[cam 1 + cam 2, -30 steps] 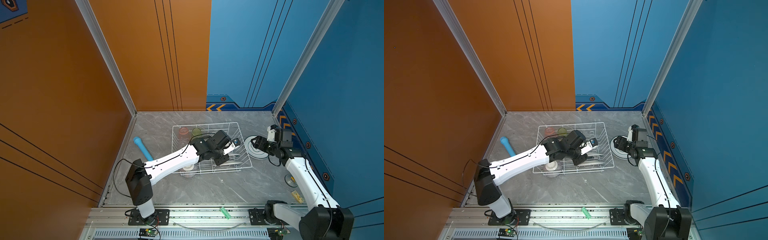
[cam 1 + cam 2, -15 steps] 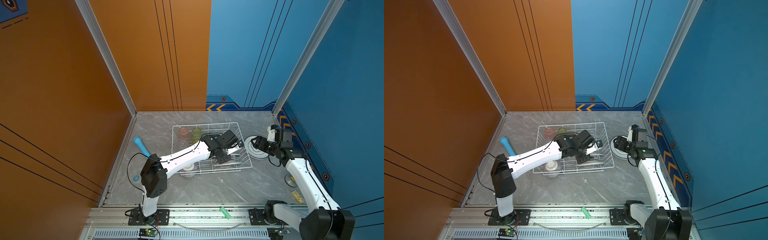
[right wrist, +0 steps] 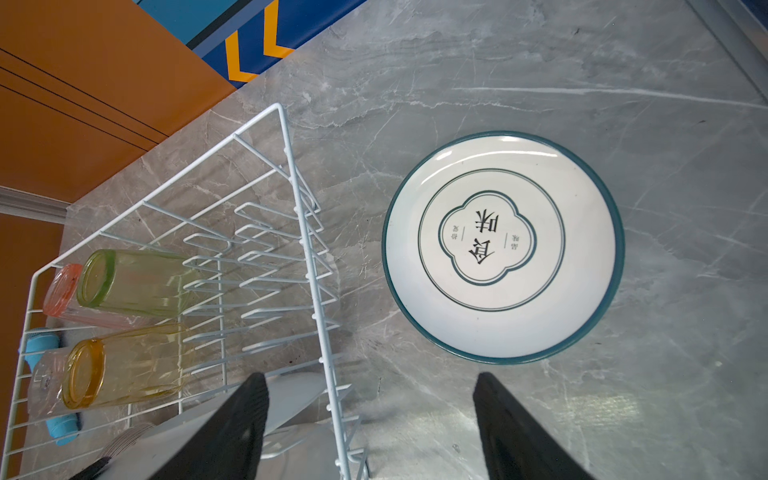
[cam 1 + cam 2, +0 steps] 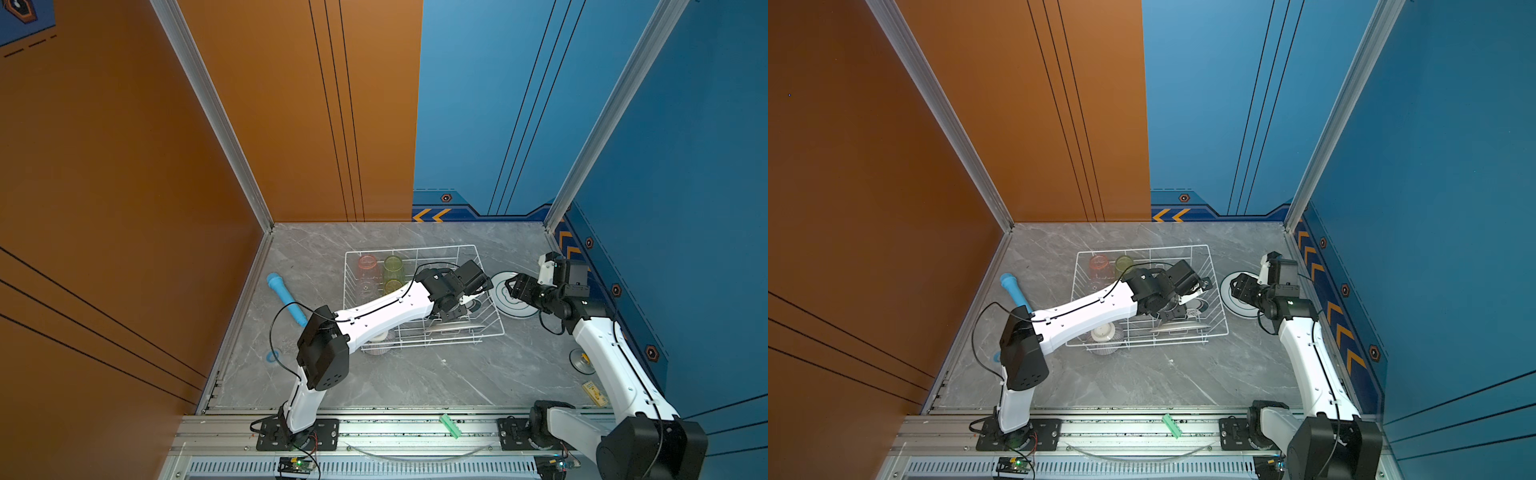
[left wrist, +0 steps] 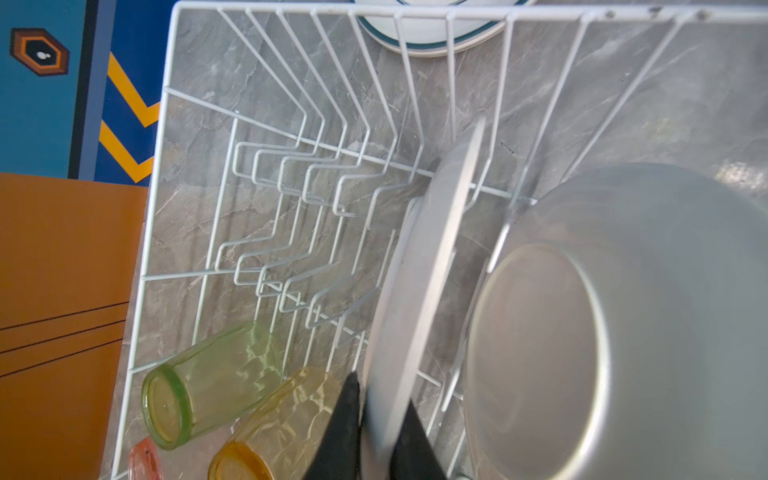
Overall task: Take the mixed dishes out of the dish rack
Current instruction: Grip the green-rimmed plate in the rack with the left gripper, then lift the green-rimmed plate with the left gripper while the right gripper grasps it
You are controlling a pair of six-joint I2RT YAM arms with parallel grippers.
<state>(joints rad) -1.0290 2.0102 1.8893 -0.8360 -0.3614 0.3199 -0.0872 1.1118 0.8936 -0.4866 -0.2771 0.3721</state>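
Dish rack point(image 4: 411, 250) of white wire, table point(image 4: 415, 374) centre, mostly loaded. Pinches rim of upright white plate point(image 5: 419, 291) in clamped left gripper point(image 5: 380, 392). Hovers spread right gripper point(image 3: 368, 376) by 1 teal-ringed plate point(image 3: 503, 245) unloaded at 3 o'clock. Leaves 4 translucent tumblers point(image 3: 137, 282).

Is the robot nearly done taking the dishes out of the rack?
Not nearly. Done: a teal-rimmed plate lies on the table beside the dish rack. In hand: the left gripper is shut on an upright plate in the slots; the right gripper hangs open. Left: another plate, a bowl, the green tumbler, yellow tumbler, pink tumbler and clear tumbler.
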